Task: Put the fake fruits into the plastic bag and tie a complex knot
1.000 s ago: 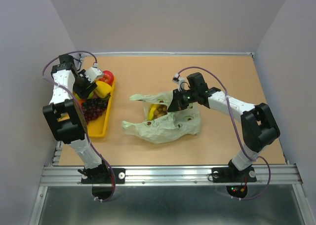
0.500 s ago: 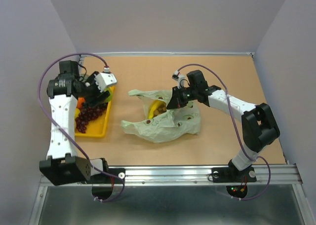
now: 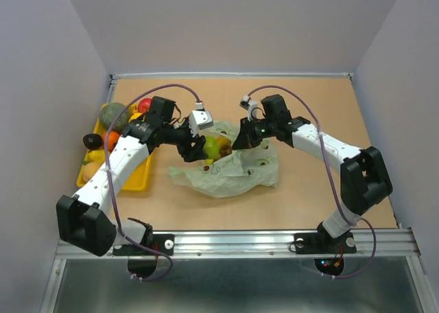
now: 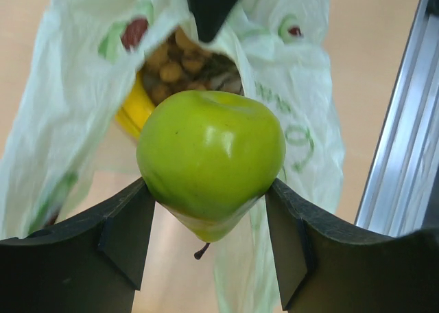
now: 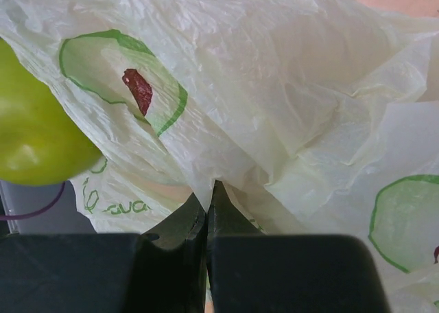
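Note:
The pale green plastic bag lies crumpled mid-table with its mouth facing left. My left gripper is shut on a green pear, held right at that mouth. The left wrist view shows the pear pinched between both fingers, with a yellow banana and tan-brown balls inside the bag behind it. My right gripper is shut on the bag's upper edge and holds it up. In the right wrist view its jaws pinch the thin film.
A yellow tray at the left edge holds a green melon, a red apple and an orange. Grey walls close in the left, back and right. A metal rail runs along the near edge.
My left arm has swung right from the yellow tray to the bag's mouth, carrying the green pear. The right gripper has kept its hold on the bag's edge, barely moving.

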`<state>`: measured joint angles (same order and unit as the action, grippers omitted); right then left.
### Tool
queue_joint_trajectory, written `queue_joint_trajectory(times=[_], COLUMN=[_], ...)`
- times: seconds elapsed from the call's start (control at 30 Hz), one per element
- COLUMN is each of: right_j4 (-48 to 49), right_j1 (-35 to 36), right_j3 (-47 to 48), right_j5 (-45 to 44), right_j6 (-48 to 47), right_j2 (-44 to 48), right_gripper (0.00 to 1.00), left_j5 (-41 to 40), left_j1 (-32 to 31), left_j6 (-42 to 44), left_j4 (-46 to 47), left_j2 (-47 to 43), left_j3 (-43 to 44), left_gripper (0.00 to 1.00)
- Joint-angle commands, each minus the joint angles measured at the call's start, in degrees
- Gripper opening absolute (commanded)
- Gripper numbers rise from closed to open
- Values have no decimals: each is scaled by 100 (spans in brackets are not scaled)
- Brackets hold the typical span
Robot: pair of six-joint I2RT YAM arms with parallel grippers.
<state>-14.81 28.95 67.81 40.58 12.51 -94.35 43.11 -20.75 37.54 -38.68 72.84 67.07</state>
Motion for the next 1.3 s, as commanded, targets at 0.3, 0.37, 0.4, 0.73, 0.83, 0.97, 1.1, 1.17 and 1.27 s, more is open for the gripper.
queue_joint_trajectory(times=[0.3,0.37,0.4,0.73,0.83,0.97,1.1,1.17,1.27], right_j4=[-92,-93,-92,-92,-92,-110,-101,-101,-92], right_j1=[-82,-222,-240,-390,-399,-408,-399,-399,-399], right_j3=[645,768,777,549,470,417,364,391,417], right_j5=[-287,-261,-278,-67,-164,-296,-532,-612,-586], right_j6=[-627,-601,-601,-557,-557,-531,-417,-337,-259], right_j2=[277,206,197,224,215,206,92,22,-84], right_gripper=[0,1,1,0,0,0,0,0,0], left_j5=[-1551,-1796,-1876,-2718,-2826,-1817,-1341,-1069,-666], left_j1=[-764,-799,-816,-878,-878,-851,-781,-597,-142], left_j6=[-3076,-3427,-3507,-4376,-4352,-3547,-2667,-2402,-2102], left_j4=[4893,5457,5580,6416,6338,5715,4704,4090,3193], left_j2=[1004,1161,1258,2119,2410,2035,1059,446,-267], left_j3=[-589,-677,-660,-678,-406,-247,-501,-712,-844], left_gripper=[18,18,19,46,67,89,99,99,99])
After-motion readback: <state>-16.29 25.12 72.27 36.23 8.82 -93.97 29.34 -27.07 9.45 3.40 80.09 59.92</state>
